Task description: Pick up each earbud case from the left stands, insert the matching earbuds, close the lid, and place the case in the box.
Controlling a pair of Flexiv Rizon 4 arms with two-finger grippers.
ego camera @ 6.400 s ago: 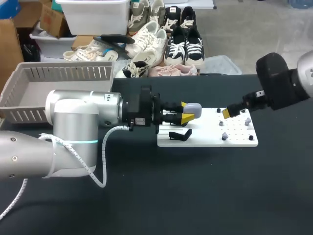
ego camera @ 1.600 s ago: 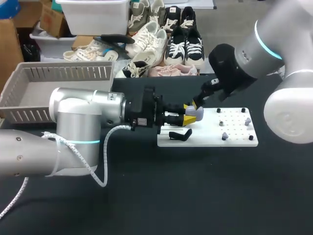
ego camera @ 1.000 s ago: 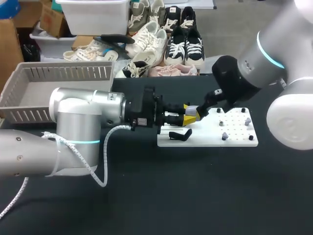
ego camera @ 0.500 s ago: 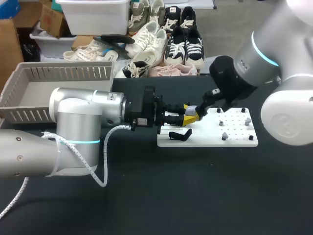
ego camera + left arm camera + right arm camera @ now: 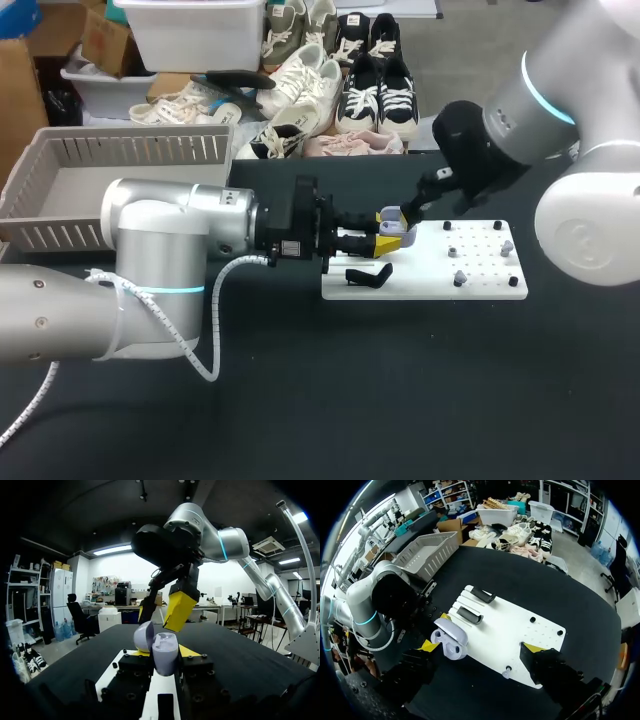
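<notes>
Over the worktop my left tool grips the open case, my right tool spread close by; a nudge could knock it loose.

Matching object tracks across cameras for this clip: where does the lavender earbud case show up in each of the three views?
Head view: earbud case in the left gripper, over the white board's far-left part.
Left wrist view: case between its own fingers, lid open.
Right wrist view: case beside the board's edge, near one finger of the open right gripper.
Shared landmark: the white board.
</notes>
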